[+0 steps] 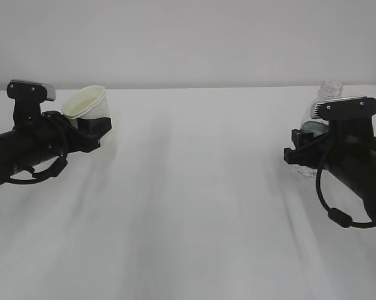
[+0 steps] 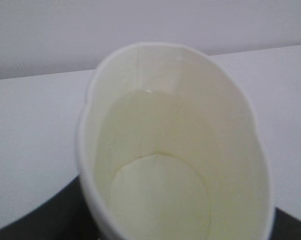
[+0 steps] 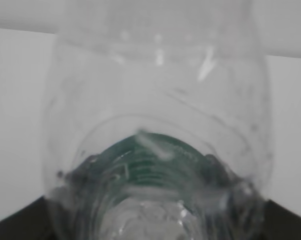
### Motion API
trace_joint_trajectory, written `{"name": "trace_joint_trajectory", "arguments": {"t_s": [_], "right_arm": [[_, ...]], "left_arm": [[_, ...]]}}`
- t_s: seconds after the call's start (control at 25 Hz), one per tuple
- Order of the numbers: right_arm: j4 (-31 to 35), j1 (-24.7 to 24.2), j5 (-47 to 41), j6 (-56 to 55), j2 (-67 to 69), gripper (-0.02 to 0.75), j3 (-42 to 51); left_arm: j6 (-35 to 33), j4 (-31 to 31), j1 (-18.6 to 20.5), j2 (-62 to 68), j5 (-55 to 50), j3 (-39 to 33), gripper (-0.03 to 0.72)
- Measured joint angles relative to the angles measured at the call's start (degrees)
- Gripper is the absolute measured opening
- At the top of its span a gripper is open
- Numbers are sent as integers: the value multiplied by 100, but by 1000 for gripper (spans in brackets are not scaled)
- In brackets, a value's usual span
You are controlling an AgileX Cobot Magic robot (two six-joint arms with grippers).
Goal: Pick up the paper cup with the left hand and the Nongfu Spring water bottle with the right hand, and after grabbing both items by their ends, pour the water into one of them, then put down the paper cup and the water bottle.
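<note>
While your two black arms lie low and nearly level over the white table (image 1: 194, 206), each reaching inward from its own edge of the exterior view, both already have something in their jaws. On your right, the right hand (image 1: 298, 150), a black clamp gripper under a grey-silver plate, is closed partway around the lower body of the small clear ribbed plastic Nongfu Spring water bottle (image 1: 319, 125); the bottle stands about upright with its open neck above the plate, and the right wrist view fills with its clear wall (image 3: 155, 100) and green label. Whether its base touches the table, you cannot tell. On your left, the left hand (image 1: 94, 127), a black two-finger gripper, holds the small white tapered paper cup (image 1: 86, 103) by its lower end, tilted with the rim leaning back toward the arm. Your left wrist view looks straight into the cup (image 2: 175, 150), where the cream inside shows a faint clear liquid line.
</note>
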State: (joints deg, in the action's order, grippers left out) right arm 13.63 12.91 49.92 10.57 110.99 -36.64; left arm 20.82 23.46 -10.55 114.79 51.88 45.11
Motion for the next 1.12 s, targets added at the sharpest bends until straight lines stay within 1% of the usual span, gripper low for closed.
{"name": "trace_joint_trajectory", "arguments": {"t_s": [0.52,0.88,0.92,1.12], "right_arm": [[0,0,346,0,284,458,-25],[0,0,368,0,284,459,-44],[0,0,368,0,284,464,-44],[0,0,368,-11,284,557,-44]], "left_arm": [[-4,0,0,0,0,0,418],[-4,-57,0,0,0,0,418],[-4,-57,0,0,0,0,418],[-4,-60,0,0,0,0,418]]}}
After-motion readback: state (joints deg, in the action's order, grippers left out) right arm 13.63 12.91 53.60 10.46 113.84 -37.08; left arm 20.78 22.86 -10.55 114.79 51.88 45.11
